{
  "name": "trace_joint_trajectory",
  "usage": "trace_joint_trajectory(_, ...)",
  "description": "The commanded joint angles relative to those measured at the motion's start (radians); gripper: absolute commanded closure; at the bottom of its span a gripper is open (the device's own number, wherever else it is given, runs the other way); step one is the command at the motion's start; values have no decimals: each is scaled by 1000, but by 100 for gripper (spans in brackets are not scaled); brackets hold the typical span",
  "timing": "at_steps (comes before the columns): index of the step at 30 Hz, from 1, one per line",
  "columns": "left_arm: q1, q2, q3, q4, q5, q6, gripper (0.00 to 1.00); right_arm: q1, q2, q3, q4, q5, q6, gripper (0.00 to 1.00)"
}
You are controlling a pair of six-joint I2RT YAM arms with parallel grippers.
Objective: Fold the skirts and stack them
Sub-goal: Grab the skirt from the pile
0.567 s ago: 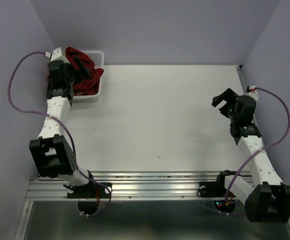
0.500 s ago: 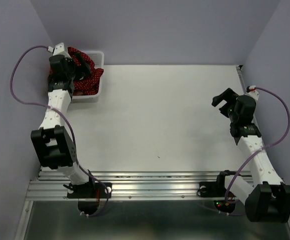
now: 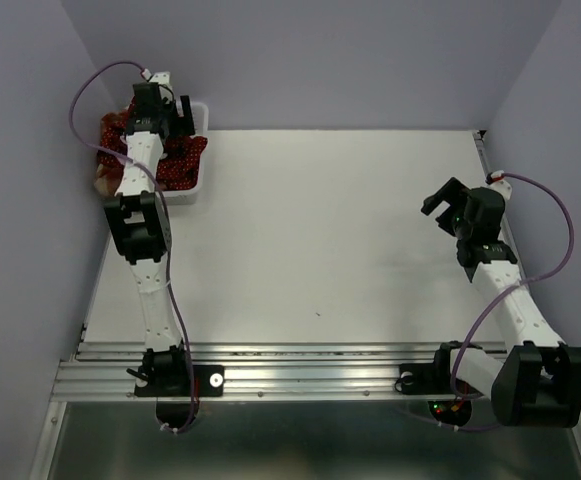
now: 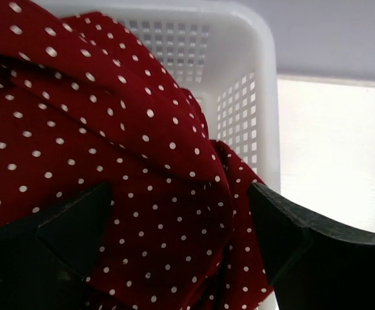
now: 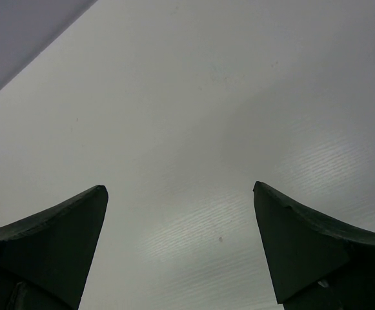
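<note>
Red polka-dot cloth of the skirts (image 4: 110,129) lies heaped in the white basket (image 4: 264,77), and I see it bunched between the spread jaws of my left gripper (image 4: 177,194); my right gripper (image 5: 179,190) hangs released, well apart, over the table (image 5: 206,97).

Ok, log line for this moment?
left gripper: open, over polka-dot skirt in basket | right gripper: open, above table, holding nothing

- The top external view looks down from above and behind the arm bases over the whole table (image 3: 320,230), with the mesh basket (image 3: 185,193) at 11 o'clock.
- The left wrist view sits very close, facing the polka-dot skirt (image 4: 110,129) in that basket.
- The right wrist view looks closely down on bare table, near 3 o'clock in the top view.
</note>
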Motion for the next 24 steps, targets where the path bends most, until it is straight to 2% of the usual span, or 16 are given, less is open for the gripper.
trace_joint_trajectory(1, -24, 12, 82, -85, -77, 84, 1, 1, 17, 38, 13, 51, -19, 0)
trace_joint_trajectory(6, -25, 15, 16, -34, -137, 87, 1, 1, 37, 49, 11, 71, -19, 0)
trace_joint_trajectory(7, -30, 18, 16, -34, -170, 92, 5, 1, 41, 52, 10, 71, -19, 0)
trace_joint_trajectory(8, -33, 27, 17, -37, -184, 93, 15, 1, 50, 61, 11, 71, -19, 0)
trace_joint_trajectory(9, -36, 29, 26, -42, -203, 90, 64, 1, 53, 64, 11, 70, -19, 0)
trace_joint_trajectory(10, -42, 34, 36, -48, -238, 86, 93, 1, 58, 67, 10, 68, -19, 0)
trace_joint_trajectory(11, -44, 28, 48, -65, -249, 66, 100, 1, 66, 72, 10, 67, -20, 0)
trace_joint_trajectory(14, -47, -24, 42, -42, -264, 48, 100, 1, 76, 87, 11, 61, -23, 0)
trace_joint_trajectory(17, -47, -164, -30, 45, -266, -6, 100, 1, 76, 90, 13, 41, -20, 0)
trace_joint_trajectory(18, -47, -255, -59, 114, -251, -9, 100, 1, 73, 89, 13, 36, -19, 0)
trace_joint_trajectory(21, -48, -449, -229, 286, -136, -80, 100, 1, 55, 75, 22, 30, -8, 0)
trace_joint_trajectory(22, -48, -494, -259, 320, -66, -112, 100, 1, 38, 69, 27, 30, -8, 0)
trace_joint_trajectory(24, -53, -598, -308, 427, -18, -159, 100, 1, 15, 49, 40, 33, 6, 0)
